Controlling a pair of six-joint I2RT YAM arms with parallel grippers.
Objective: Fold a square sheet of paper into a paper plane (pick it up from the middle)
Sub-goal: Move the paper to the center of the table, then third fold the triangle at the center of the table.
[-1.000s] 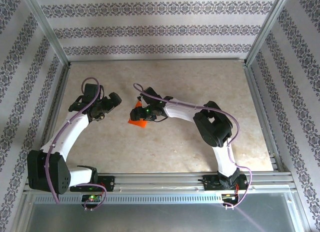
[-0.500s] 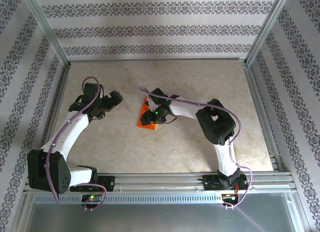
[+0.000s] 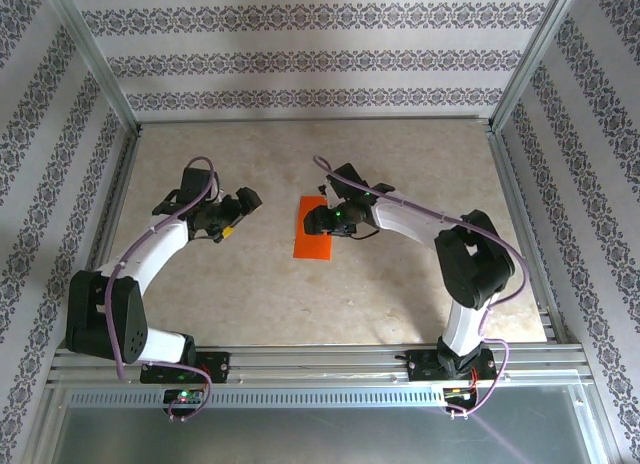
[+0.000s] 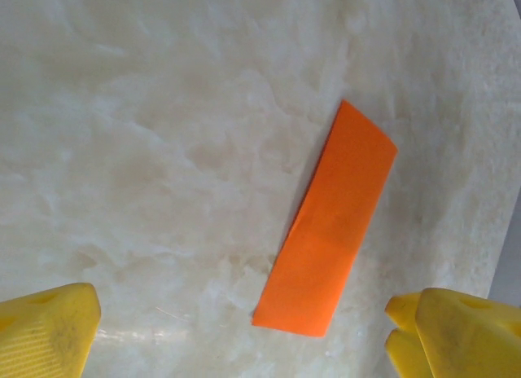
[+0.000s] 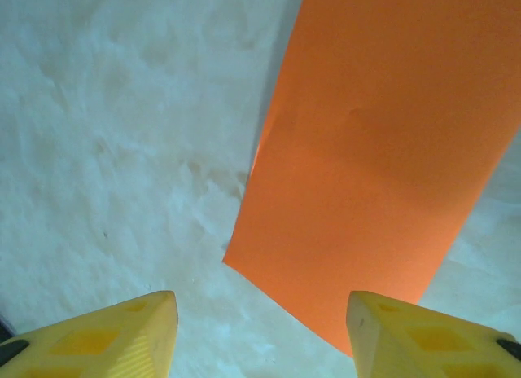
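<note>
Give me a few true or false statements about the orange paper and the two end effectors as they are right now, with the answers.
1. The orange paper lies flat on the table. True.
2. The left end effector is clamped on the paper. False: its jaws stand open, off to the paper's side, holding nothing.
3. The right end effector has lifted the paper off the table. False: its fingers are apart and the paper lies on the table just ahead of them.
4. In the overhead view the paper sits between the two end effectors. True.
5. The paper is already a pointed dart. False: it is a long, narrow rectangle with no point.
</note>
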